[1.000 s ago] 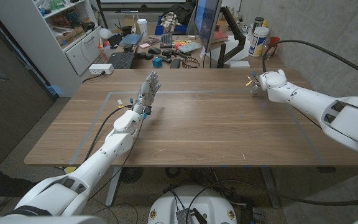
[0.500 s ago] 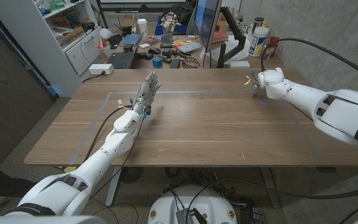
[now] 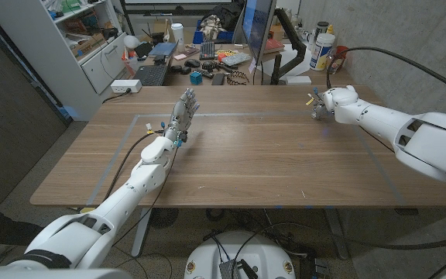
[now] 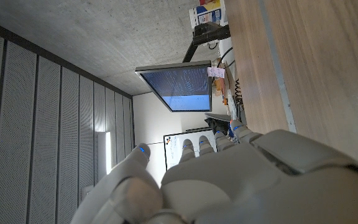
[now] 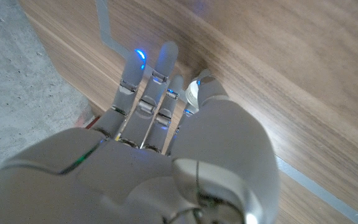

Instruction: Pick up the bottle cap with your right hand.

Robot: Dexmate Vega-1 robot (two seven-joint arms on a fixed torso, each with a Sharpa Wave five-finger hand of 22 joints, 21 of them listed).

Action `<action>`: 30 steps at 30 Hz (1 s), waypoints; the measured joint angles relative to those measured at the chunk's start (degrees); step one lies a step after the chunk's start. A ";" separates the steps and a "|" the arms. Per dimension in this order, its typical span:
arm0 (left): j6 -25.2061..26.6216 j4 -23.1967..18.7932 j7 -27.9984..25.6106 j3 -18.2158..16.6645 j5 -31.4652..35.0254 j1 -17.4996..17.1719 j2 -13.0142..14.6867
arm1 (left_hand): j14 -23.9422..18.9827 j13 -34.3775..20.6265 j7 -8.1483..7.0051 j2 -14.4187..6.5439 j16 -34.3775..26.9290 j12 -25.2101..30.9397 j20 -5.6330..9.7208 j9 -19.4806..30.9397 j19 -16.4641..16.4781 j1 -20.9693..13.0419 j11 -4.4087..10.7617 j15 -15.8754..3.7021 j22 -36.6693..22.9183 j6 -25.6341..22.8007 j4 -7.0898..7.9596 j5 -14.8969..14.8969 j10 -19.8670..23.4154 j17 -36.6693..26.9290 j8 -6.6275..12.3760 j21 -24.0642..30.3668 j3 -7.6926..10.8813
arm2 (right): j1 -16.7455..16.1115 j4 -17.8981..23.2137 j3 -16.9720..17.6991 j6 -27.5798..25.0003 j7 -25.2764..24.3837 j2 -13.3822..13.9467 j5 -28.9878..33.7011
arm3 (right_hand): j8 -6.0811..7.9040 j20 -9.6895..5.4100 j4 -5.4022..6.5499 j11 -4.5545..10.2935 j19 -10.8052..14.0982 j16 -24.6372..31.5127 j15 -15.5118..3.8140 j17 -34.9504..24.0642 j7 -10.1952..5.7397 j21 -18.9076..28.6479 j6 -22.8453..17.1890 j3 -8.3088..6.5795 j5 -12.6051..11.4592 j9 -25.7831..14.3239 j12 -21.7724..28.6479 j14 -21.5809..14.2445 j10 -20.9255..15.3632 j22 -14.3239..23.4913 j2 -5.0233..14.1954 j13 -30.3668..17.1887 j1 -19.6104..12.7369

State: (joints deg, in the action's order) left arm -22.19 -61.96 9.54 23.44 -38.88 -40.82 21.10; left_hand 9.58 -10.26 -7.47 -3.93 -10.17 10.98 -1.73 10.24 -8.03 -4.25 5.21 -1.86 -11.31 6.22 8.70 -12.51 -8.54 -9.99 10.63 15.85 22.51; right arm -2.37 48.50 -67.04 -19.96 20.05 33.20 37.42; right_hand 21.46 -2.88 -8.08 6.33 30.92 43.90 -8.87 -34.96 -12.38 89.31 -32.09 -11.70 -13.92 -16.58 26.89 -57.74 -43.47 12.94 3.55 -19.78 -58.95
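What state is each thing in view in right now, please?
left hand: open, fingers straight, holding nothing.
right hand: fingers apparently pinching the bottle cap.
bottle cap: apparently pinched at the thumb tip; lifted or not, unclear.
monitor: on, screen lit.

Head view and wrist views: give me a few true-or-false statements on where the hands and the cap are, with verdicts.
1. The left hand stands over the table with its fingers straight and holds nothing. True.
2. The right hand is at the table's near edge. False: it is at the far right corner.
3. The cap lies at the table's middle. False: nothing lies there. In the right wrist view a small pale round thing, likely the cap, sits by the right hand's thumb tip; I cannot tell whether it is pinched.
4. A monitor stands beyond the table's far edge. True.
5. The two hands touch. False: they are far apart.
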 measured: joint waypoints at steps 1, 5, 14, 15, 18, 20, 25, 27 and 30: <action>0.00 0.09 0.00 -0.09 0.00 0.06 0.00 | 0.00 0.00 0.00 0.00 0.00 0.00 0.00 0.00 0.00 0.00 0.00 0.00 0.00 0.00 0.00 0.00 0.00 0.00 0.00 0.00 0.00 | 0.00 0.00 0.00 0.01 -0.34 0.00 0.00 | 0.44 0.03 0.24 0.23 0.63 0.49 -0.16 -0.82 0.01 0.00 -0.40 0.73 0.00 -0.38 0.83 -0.23 -0.36 0.00 -0.65 -0.73 0.65; 0.00 0.30 0.00 -0.32 0.00 0.15 0.00 | 0.00 0.00 0.00 0.00 0.00 0.00 0.00 0.00 0.00 0.00 0.00 0.00 0.00 0.00 0.00 0.00 0.00 0.00 0.00 0.00 0.00 | -0.73 2.02 0.47 0.01 -0.96 1.03 0.18 | 1.20 -0.19 0.97 0.72 2.00 2.49 -0.46 -3.60 0.11 0.00 0.44 3.51 0.00 -1.80 3.31 -0.53 -0.87 0.00 -2.66 -3.53 2.24; -0.69 0.71 0.56 -0.70 -0.40 0.25 0.10 | 0.00 0.00 0.00 0.23 0.00 0.00 -0.32 0.00 -0.32 0.22 0.00 0.00 0.00 0.01 0.00 0.00 0.00 0.00 0.00 -0.18 0.00 | -1.71 3.33 1.27 0.82 -3.07 1.51 0.41 | 5.72 -0.82 1.21 0.72 7.74 4.45 -2.34 -4.93 1.90 0.00 0.43 5.77 -1.58 -6.30 12.10 -5.06 -4.96 -0.70 -1.67 -12.07 0.29; -0.79 0.79 0.67 -0.71 -0.49 0.26 0.10 | 0.00 0.00 0.00 0.23 0.00 0.00 -0.32 0.00 -0.32 0.22 0.00 0.00 0.00 0.01 0.02 0.00 0.00 0.00 0.00 -0.40 -0.02 | -2.19 3.66 1.83 1.03 -3.44 1.69 0.41 | 6.08 -0.99 1.21 0.73 7.96 4.45 -2.63 -5.01 1.97 0.00 0.33 5.77 -1.77 -6.65 12.44 -5.35 -4.96 -0.84 -1.62 -12.48 0.16; -0.79 1.09 0.67 -0.73 -0.49 0.40 0.10 | 0.00 0.00 0.00 0.23 0.00 0.00 -0.32 0.00 -0.32 0.22 0.00 0.00 0.00 0.01 0.25 0.00 0.00 0.00 0.00 -0.40 -0.24 | -2.19 3.66 1.83 1.54 -4.40 1.69 0.40 | 6.99 -0.71 1.20 0.51 8.25 4.12 -2.71 -5.00 1.52 0.00 -0.28 5.77 -1.78 -7.29 13.06 -5.43 -4.73 -0.98 -1.40 -13.43 -0.81; -0.81 1.29 0.96 -0.74 -0.60 0.48 0.10 | 0.00 0.00 0.00 0.22 0.00 0.00 -0.32 0.00 -0.32 0.22 0.00 0.00 0.00 0.01 0.25 0.00 0.00 0.00 0.00 -0.40 -0.25 | -2.58 4.16 2.42 1.73 -4.77 1.99 0.38 | 7.60 -0.71 1.12 0.50 8.25 3.53 -2.91 -5.00 1.14 0.00 -0.93 5.85 -1.78 -7.48 13.49 -5.65 -4.73 -0.98 -1.10 -13.80 -1.10; -0.89 2.09 1.45 -0.76 -0.76 0.81 -0.07 | 0.00 0.00 0.00 0.22 0.00 0.00 -0.32 0.00 -0.32 0.22 0.00 0.00 0.00 0.01 0.24 0.00 0.00 0.00 0.00 -0.40 -0.24 | -2.96 5.25 3.34 2.01 -5.93 2.47 0.37 | 8.73 -0.71 1.04 0.50 8.24 2.90 -2.91 -5.27 1.13 0.00 -1.74 5.93 -1.72 -7.96 13.74 -5.64 -4.73 -0.97 -0.63 -13.83 -1.39; -1.01 2.38 1.71 -0.79 -0.82 0.97 -0.17 | 0.00 0.00 0.00 0.22 0.00 0.00 -0.32 0.00 -0.32 0.22 0.00 0.00 0.00 0.01 0.24 -0.02 0.00 0.00 0.00 -0.40 -0.24 | -3.04 5.60 3.57 2.01 -6.18 2.61 0.37 | 9.02 -0.71 1.04 0.51 8.24 2.77 -2.91 -5.27 1.22 0.00 -1.83 5.93 -1.72 -7.95 13.93 -5.64 -4.73 -0.97 -0.54 -13.83 -1.33; -1.18 2.73 2.09 -0.83 -0.94 1.11 -0.22 | 0.00 0.00 0.00 -0.06 0.00 0.00 -0.32 0.00 -0.32 0.50 0.00 0.00 0.00 0.01 0.24 -0.23 0.00 0.00 0.00 -0.40 -0.24 | -3.20 6.43 4.02 1.77 -6.45 2.95 0.53 | 9.10 -0.71 1.04 0.51 8.24 2.46 -2.91 -5.40 1.22 0.00 -1.83 5.94 -1.71 -7.95 13.93 -5.64 -4.73 -0.97 -0.39 -13.73 -1.47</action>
State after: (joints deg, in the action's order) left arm -23.37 -59.23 11.63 22.61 -39.81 -39.71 20.89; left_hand 9.58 -10.26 -7.47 -3.99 -10.17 10.98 -2.05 10.24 -8.34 -3.74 5.21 -1.86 -11.31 6.23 8.94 -12.74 -8.54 -9.99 10.63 15.46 22.26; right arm -5.57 54.93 -63.02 -18.18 13.60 36.15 37.95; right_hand 30.56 -3.59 -7.04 6.83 39.16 46.36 -11.78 -40.36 -11.16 89.30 -33.92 -5.76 -15.63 -24.53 40.82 -63.38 -48.20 11.97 3.16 -33.51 -60.42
